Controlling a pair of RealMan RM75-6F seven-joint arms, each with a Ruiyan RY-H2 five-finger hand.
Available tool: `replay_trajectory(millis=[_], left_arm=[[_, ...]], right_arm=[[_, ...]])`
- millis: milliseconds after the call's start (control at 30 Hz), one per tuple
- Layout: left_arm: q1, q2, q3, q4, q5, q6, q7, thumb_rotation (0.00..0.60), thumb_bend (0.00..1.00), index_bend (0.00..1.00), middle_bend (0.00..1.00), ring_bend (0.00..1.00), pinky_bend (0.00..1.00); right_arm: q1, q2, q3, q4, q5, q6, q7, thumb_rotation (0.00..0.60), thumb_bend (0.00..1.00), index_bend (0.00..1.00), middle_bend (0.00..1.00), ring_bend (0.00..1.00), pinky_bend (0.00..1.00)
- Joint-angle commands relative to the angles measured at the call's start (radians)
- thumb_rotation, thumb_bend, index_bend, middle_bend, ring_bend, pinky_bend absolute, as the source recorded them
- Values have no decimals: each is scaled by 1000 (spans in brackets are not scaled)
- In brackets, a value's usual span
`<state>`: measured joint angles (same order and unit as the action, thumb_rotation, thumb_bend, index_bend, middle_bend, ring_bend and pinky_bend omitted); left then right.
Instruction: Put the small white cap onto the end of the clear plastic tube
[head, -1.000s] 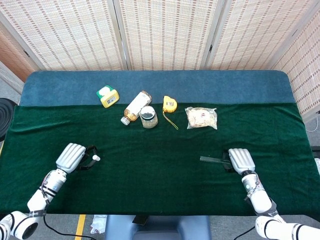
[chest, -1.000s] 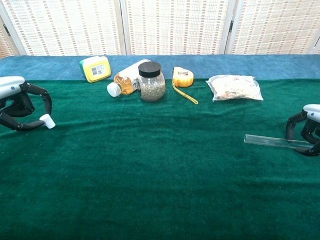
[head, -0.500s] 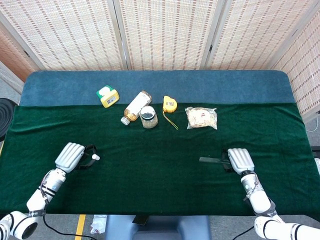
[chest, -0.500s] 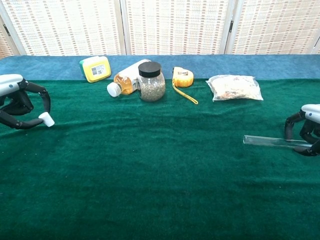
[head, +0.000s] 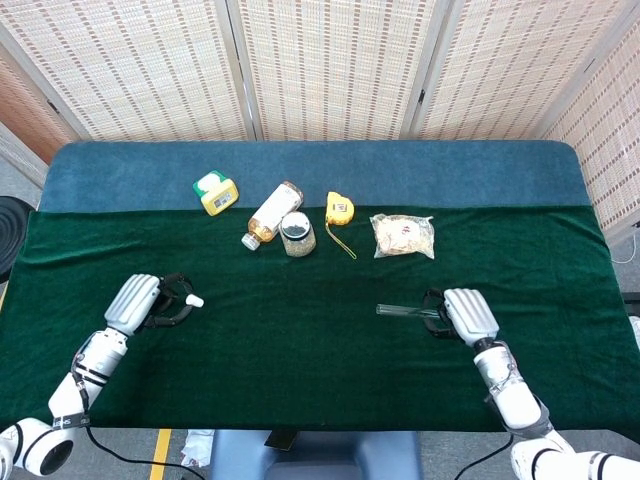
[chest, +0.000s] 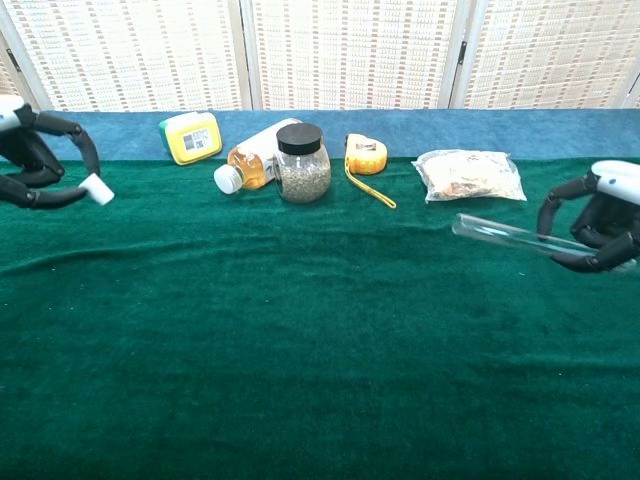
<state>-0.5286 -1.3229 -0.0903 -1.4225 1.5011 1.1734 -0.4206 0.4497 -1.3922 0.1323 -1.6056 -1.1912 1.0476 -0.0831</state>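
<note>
left hand: pinching the white cap, far left, off the table
gap: wide; cap and tube well apart
tube: long axis roughly left-right, open end aimed at cap
right hand: clamped on tube's far end, lifted

Left hand pinches the cap in its fingers, right hand holds the tube, open end pointing left. They're well apart over the green counter. Further back: a yellow box, bottle, jar, tape measure, and bag.
</note>
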Motion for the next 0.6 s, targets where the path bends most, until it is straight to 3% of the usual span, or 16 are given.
replay_trajectory(millis=[33, 267, 600], left_arm=[[-1, -2, -17, -25, 3, 24, -12, 600, 487, 625, 1000, 892, 844], [-4, -40, -53, -60, -5, 68, -28, 600, 493, 616, 1000, 890, 844], [-21, -71, -66, -105, 20, 92, 24, 600, 495, 626, 1000, 890, 844]], right_arm=[[21, -27, 26, -9, -18, -16, 57, 600, 586, 718, 941, 1000, 985], [71, -103, 71, -9, -21, -55, 149, 600, 612, 737, 955, 1000, 1000], [123, -204, 109, -3, 13, -86, 198, 600, 620, 756, 956, 1000, 1000]])
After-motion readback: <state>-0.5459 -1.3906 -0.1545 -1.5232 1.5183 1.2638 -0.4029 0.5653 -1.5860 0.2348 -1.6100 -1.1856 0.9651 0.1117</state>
